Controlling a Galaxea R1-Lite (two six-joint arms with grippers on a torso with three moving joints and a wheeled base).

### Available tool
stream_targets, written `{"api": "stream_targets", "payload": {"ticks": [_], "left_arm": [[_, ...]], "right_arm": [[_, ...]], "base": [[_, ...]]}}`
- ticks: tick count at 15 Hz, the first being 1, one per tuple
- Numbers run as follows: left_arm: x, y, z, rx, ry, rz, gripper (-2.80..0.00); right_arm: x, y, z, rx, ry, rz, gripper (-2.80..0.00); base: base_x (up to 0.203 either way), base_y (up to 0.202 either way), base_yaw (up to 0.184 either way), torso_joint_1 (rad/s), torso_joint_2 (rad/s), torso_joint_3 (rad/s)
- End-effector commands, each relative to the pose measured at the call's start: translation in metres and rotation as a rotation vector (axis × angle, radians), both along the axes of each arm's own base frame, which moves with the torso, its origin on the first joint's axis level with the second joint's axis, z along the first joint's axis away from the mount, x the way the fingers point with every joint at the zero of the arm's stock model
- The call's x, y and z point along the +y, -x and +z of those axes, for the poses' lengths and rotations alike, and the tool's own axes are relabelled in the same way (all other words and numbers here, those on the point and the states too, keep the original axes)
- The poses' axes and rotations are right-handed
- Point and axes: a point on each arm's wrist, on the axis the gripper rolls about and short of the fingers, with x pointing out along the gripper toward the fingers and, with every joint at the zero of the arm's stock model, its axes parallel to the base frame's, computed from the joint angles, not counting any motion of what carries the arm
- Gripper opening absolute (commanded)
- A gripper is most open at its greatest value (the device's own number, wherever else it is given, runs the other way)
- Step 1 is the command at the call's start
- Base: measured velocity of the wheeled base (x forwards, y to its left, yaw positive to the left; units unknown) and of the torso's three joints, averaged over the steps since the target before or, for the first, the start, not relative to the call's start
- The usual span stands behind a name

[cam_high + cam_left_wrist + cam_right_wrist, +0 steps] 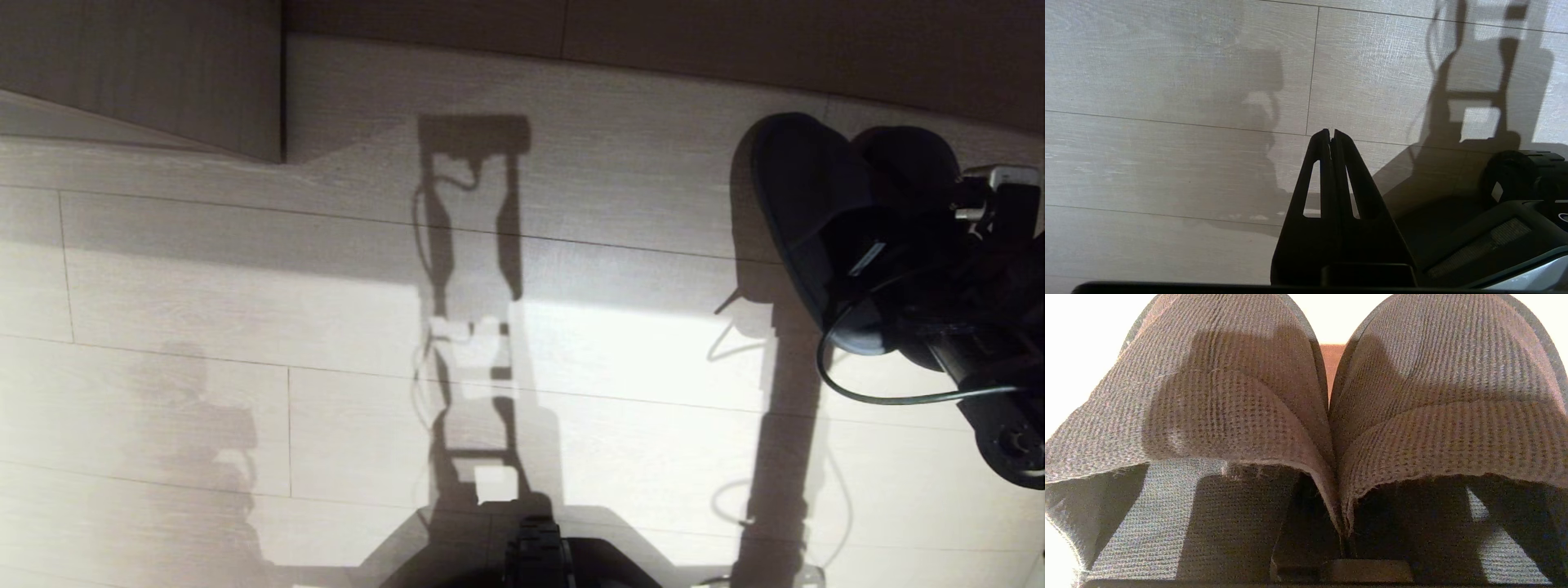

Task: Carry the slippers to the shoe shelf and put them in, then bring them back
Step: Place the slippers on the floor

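Note:
The slippers (804, 212) are a dark pair hanging side by side at the right edge of the head view, toes toward the shoe shelf (571, 90). My right gripper (882, 257) is shut on them. In the right wrist view it (1342, 539) pinches the two woven straps (1241, 416) together where their inner edges meet, and the straps hide the fingertips. The shelf shows as darker wood along the top, with a panel (163, 73) at far left. The left gripper (1331, 132) hangs shut and empty over the floor.
Pale plank flooring (245, 310) lies in front of the shelf, crossed by the robot's shadow. My base (539, 555) sits at the near edge and shows beside the left gripper too (1515, 228). A black cable (857, 384) loops below the right wrist.

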Motion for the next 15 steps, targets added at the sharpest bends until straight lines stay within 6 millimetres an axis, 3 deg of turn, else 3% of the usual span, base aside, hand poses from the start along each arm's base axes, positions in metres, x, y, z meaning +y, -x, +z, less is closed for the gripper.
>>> {"api": "stream_targets", "payload": {"ticks": [1, 5, 6, 11, 15], "left_arm": [[0.0, 0.0, 0.0, -0.001, 0.0, 0.0, -2.8], [0.0, 0.0, 0.0, -0.001, 0.0, 0.0, -2.8], [0.0, 0.0, 0.0, -0.001, 0.0, 0.0, -2.8], [0.0, 0.0, 0.0, -0.001, 0.0, 0.0, -2.8], [0.0, 0.0, 0.0, -0.001, 0.0, 0.0, -2.8]], "right_arm": [[0.0, -0.018, -0.02, 0.044, -0.003, 0.003, -2.8], [0.0, -0.03, -0.038, 0.075, -0.004, 0.013, -2.8], [0.0, -0.033, -0.044, 0.093, -0.004, 0.015, 0.0], [0.0, -0.033, -0.049, 0.115, -0.002, 0.02, 0.0], [0.0, -0.018, -0.047, 0.127, 0.008, 0.031, 0.0]], "base": [[0.0, 0.0, 0.0, 0.0, 0.0, 0.0], [0.0, 0.0, 0.0, 0.0, 0.0, 0.0], [0.0, 0.0, 0.0, 0.0, 0.0, 0.0], [0.0, 0.0, 0.0, 0.0, 0.0, 0.0], [0.0, 0.0, 0.0, 0.0, 0.0, 0.0]]}}
